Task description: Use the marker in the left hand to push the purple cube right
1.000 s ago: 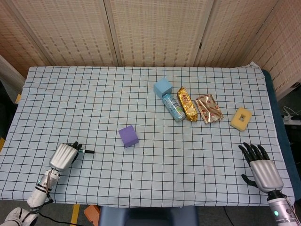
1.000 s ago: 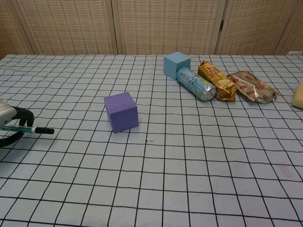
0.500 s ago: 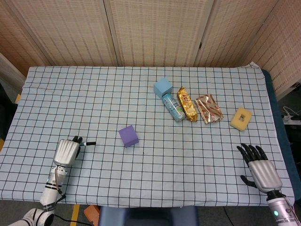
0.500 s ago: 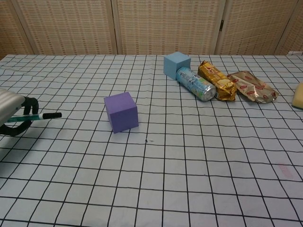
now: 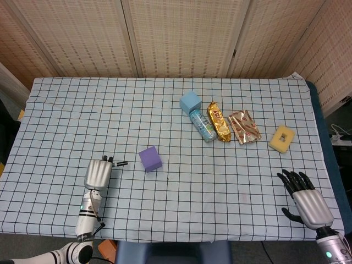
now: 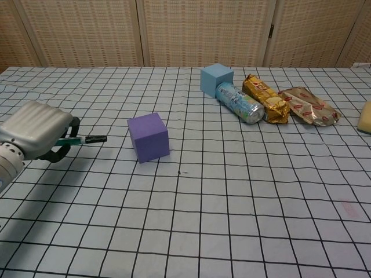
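Purple cube (image 5: 150, 159) sits alone near the middle of the checked counter (image 5: 66, 110), slightly turned against the grid lines, well apart from the row of snacks at the back. We judge it light and fairly soft, most likely foam, with matte faces that should grip the cloth a little; a low push against the middle of its left face looks safest, since a high or off-centre touch could tip or spin it.

Our left hand (image 5: 98, 174) is clamped around the marker (image 6: 87, 139), fingers curled tight, with the dark tip sticking out toward the cube. In the chest view that tip is near the cube's left face but not touching it; a clear strip of cloth shows between them. The marker lies roughly level and points right, about in line with the cube's upper half, so we would want it a shade lower before contact.

Our right hand (image 5: 303, 195) hovers above the near right edge of the counter, holding nothing, fingers spread apart.

Behind the cube, a light blue cube (image 5: 190, 102), a can lying on its side (image 5: 202, 125), two foil snack packs (image 5: 231, 125) and a yellow sponge ring (image 5: 281, 138) stand to the right; a long push could carry the purple cube toward that side, though well in front of them.
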